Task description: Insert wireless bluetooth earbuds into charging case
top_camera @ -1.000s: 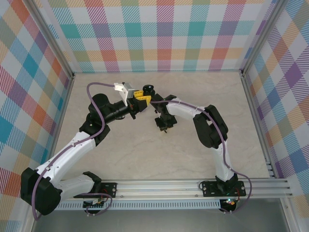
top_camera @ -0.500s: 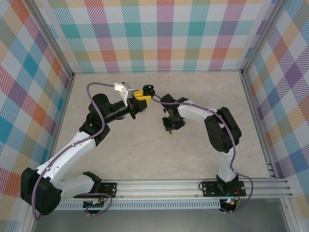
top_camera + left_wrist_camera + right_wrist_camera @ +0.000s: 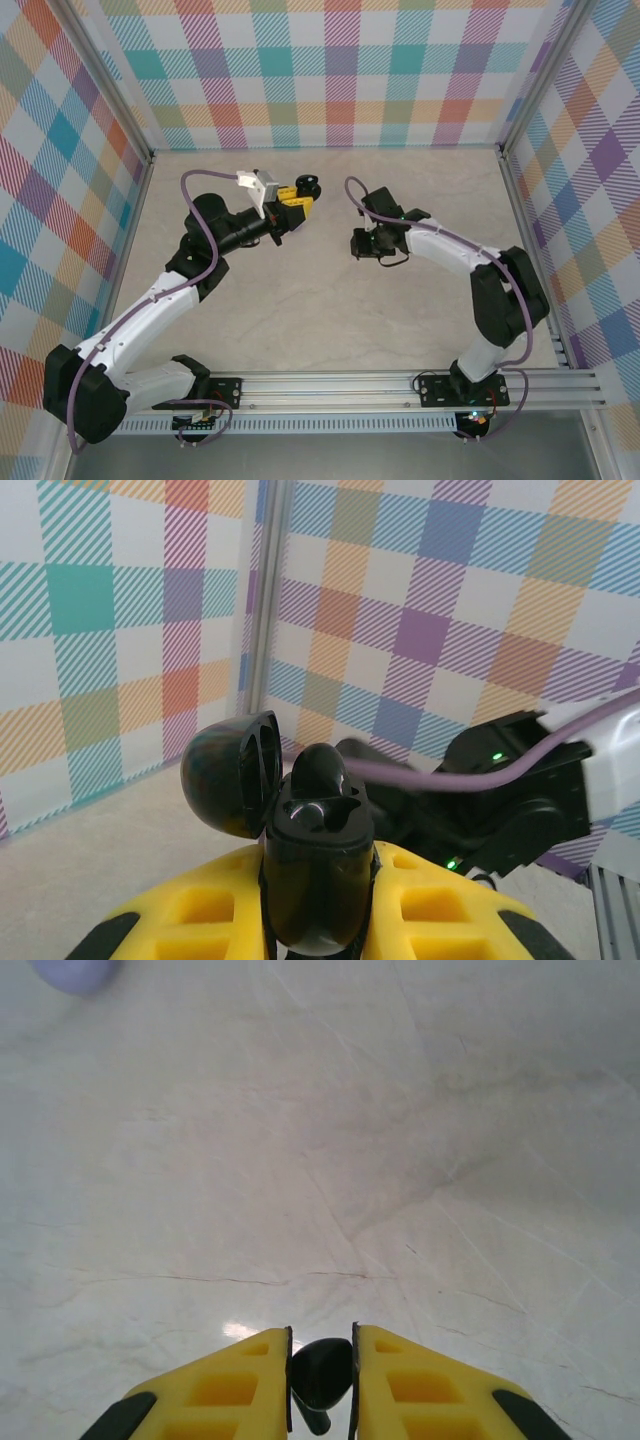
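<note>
My left gripper (image 3: 320, 880) is shut on the black charging case (image 3: 318, 825), held up off the table with its lid (image 3: 228, 775) swung open to the left. One black earbud (image 3: 318, 768) sticks up from the far side of the case top. From above, the case (image 3: 306, 186) sits at the tip of the left gripper (image 3: 292, 203). My right gripper (image 3: 321, 1360) is shut on a second black earbud (image 3: 322, 1372), its stem pointing back between the yellow fingers, above bare table. In the top view the right gripper (image 3: 359, 244) hangs well right of the case.
A blurred pale lilac object (image 3: 75, 972) lies at the far left edge of the right wrist view. The pale marble-look table (image 3: 330, 320) is ringed by checked walls and metal posts (image 3: 515, 190). The right arm (image 3: 500, 800) shows behind the case.
The right arm has drawn back to the right, away from the case, carrying the earbud with it. The left arm and case have stayed put.
</note>
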You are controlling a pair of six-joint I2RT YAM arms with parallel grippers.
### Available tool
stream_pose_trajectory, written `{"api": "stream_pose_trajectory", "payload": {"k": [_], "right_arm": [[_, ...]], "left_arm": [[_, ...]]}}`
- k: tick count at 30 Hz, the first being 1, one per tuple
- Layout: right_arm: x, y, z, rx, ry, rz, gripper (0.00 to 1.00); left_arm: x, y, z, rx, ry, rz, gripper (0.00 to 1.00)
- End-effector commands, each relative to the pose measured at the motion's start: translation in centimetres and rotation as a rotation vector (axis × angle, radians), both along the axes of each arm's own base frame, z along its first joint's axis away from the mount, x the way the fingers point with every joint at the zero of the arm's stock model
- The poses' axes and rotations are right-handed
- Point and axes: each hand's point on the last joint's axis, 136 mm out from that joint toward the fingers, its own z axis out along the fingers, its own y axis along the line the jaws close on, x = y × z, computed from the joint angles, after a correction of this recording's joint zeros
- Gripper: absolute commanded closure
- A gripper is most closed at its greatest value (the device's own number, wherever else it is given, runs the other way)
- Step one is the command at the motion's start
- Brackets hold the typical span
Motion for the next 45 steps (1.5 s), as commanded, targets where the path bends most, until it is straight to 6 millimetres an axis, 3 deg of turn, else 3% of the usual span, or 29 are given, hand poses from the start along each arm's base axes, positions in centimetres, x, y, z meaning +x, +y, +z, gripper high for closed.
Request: {"api": "stream_pose_trajectory", "payload": {"k": [1,19,37,45], "right_arm": [[0.9,1.2,3.7,0.124,-0.101,0.005,0.81],[-1.2,1.9,16.6,0.374,-0.408,0.123,0.8],[-3.4,2.4,27.5,0.56,-0.683,0.233,0.8],[-4.9,2.5,30.7,0.647,-0.772,0.283,0.8]], "left_arm": [[0.6,0.4,0.3,-0.032,-0.007,0.023,0.94],[3.6,1.1,-2.5,-0.072,0.111,0.155,0.94],[2.5,-0.7,-3.4,-0.073,0.118,0.049,0.94],[1.3,-1.8,-3.8,-0.025,0.017,-0.012,0.95]]}}
